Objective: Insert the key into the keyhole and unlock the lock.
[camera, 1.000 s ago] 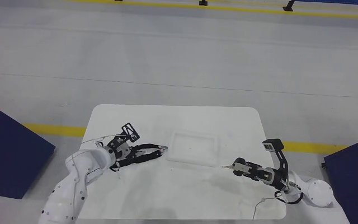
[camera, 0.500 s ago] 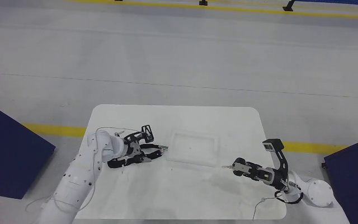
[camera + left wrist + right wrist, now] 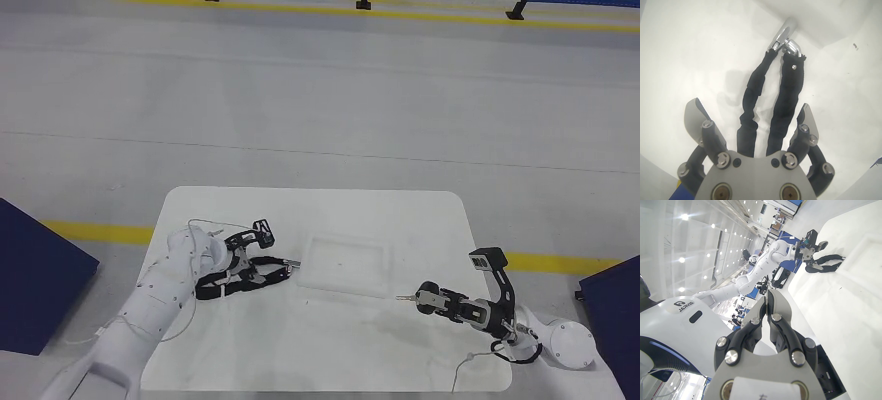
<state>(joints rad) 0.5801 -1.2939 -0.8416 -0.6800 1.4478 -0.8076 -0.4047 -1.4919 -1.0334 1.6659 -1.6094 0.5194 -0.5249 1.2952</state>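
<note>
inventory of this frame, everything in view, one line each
table: 1, white, under both arms.
tray: 1, white, shallow, at the table's centre.
lock: 1, black sleeved chain with silver metal ends, lying on the table, ends at the tray's edge.
key: 1, silvery, thin tip poking out of the right end effector; probably the key.
panels: 2, dark blue, either side of the table.
floor stripes: 2, yellow, on grey floor.
left end effector: 1, grey, open, straddling the lock's strands.
right end effector: 1, grey, shut, above the table, apart from the tray.
</note>
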